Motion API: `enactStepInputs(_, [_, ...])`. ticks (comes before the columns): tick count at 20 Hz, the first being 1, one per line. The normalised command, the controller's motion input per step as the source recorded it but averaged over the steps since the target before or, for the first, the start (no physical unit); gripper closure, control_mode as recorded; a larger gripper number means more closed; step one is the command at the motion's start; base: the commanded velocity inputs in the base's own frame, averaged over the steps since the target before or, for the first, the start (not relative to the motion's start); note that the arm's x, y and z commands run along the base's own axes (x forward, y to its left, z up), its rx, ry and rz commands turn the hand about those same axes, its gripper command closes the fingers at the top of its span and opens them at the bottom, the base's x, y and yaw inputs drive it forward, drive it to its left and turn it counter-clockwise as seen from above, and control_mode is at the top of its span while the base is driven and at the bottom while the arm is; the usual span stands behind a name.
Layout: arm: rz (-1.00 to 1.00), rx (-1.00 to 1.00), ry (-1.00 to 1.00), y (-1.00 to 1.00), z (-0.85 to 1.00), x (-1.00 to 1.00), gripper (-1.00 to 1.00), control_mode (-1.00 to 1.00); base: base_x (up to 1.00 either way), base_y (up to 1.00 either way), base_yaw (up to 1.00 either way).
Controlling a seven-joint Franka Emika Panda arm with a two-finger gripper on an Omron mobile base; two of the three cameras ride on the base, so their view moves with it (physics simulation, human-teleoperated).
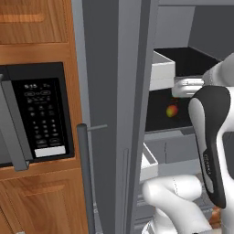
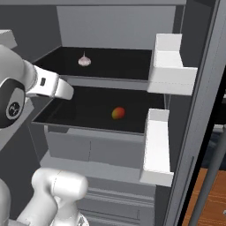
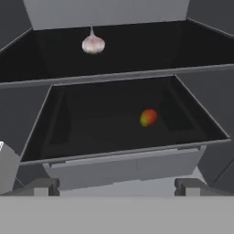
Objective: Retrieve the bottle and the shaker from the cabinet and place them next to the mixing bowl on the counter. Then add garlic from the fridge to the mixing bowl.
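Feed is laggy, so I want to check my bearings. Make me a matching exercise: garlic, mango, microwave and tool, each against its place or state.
Things:
1. garlic
2. mango
3. microwave
4. tool

Places or states:
A. open, holding nothing
B. upper fridge shelf
C. in the wooden cabinet left of the fridge
D. lower fridge shelf

Pairs: 1-B, 2-D, 3-C, 4-A
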Motion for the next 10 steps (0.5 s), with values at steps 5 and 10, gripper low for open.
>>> enactStepInputs(5, [0.23,-0.04,-0.04,-0.04,0.39,0.04,-1.00,-1.00,0.00,0.00,0.00])
enactStepInputs(10, [0.26,-0.02,-0.03,0.07,0.01,0.13,-1.00,-1.00,0.00,0.00,0.00])
